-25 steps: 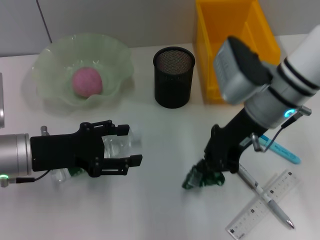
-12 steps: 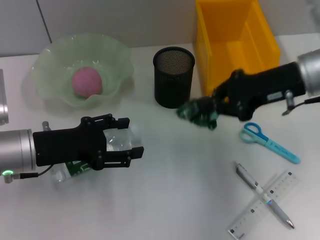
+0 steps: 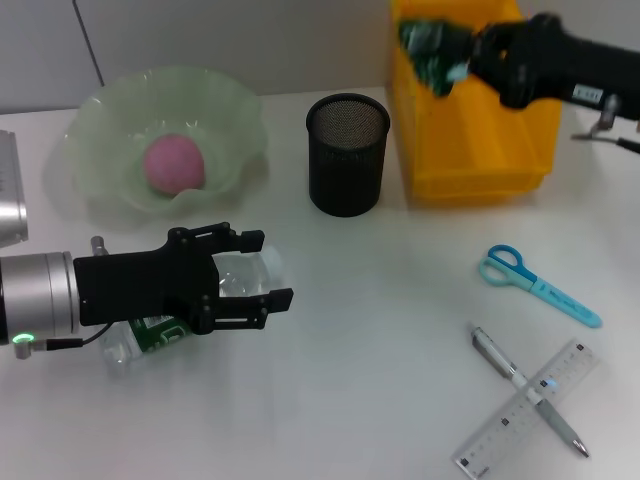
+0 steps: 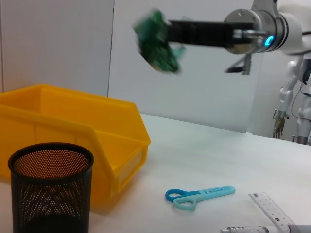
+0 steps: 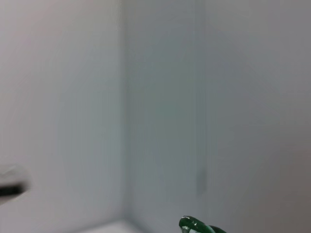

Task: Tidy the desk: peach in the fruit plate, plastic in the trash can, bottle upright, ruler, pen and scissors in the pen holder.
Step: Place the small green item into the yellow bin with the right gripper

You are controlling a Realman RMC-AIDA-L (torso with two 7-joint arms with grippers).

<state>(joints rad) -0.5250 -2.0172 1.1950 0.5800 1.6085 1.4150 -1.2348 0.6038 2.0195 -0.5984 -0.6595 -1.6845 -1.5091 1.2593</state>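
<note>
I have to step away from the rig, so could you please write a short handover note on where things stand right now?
Right gripper: shut on the green plastic, held above the yellow trash can, not yet released.
Left gripper: open above the bottle, which lies on its side on the desk.
Done: peach sits in the fruit plate.
Left: drop the plastic, stand the bottle upright, then put the scissors, pen and ruler, all on the desk, into the pen holder.
</note>
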